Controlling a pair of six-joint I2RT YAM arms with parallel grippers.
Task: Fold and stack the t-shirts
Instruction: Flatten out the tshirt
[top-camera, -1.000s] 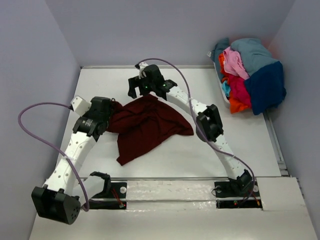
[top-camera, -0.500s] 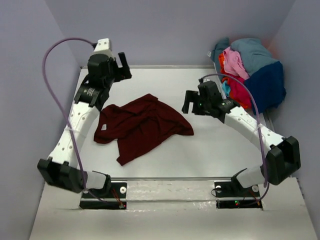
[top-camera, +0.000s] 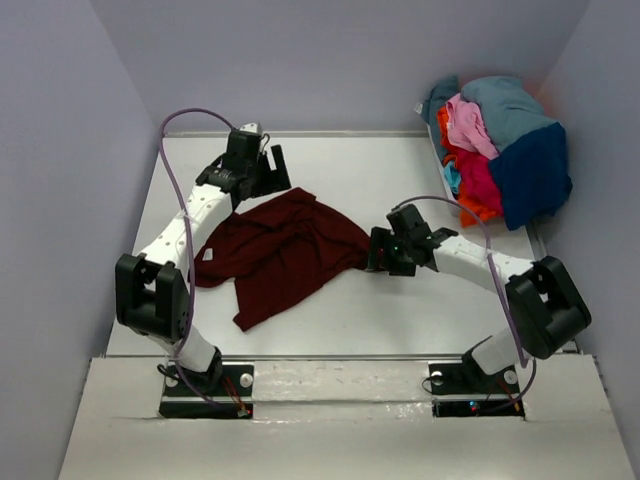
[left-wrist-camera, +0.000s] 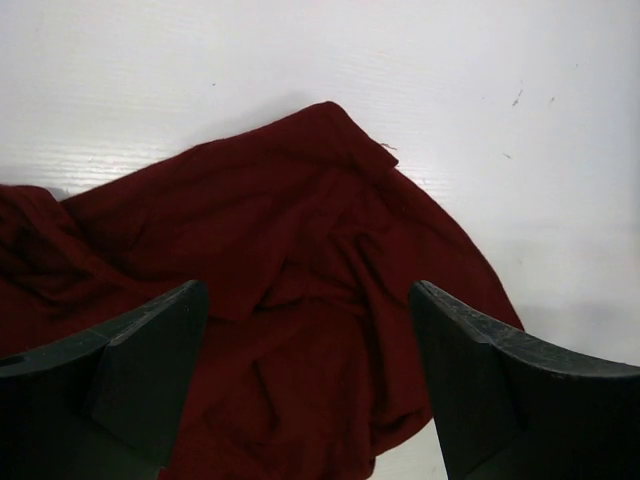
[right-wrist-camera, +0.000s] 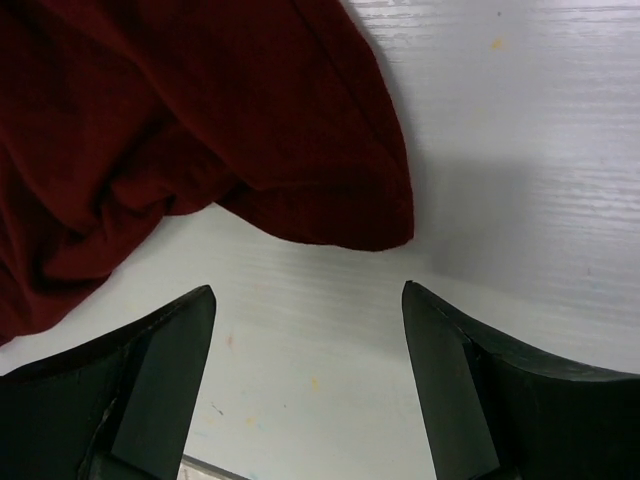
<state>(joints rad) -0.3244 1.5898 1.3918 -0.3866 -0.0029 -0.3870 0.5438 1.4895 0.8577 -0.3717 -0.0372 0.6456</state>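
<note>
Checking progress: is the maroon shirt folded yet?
Not folded: the maroon shirt lies crumpled and wrinkled on the table, edges uneven.

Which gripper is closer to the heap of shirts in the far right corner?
Right. The right gripper hovers by the right tip of the maroon shirt, left of the heap; the left gripper is above that shirt's far edge, farther left.

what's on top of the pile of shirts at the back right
A light teal-blue shirt lies topmost, a pink shirt beside it; a navy shirt drapes down the right side. Bright red cloth peeks out below. What lies deeper is covered.
</note>
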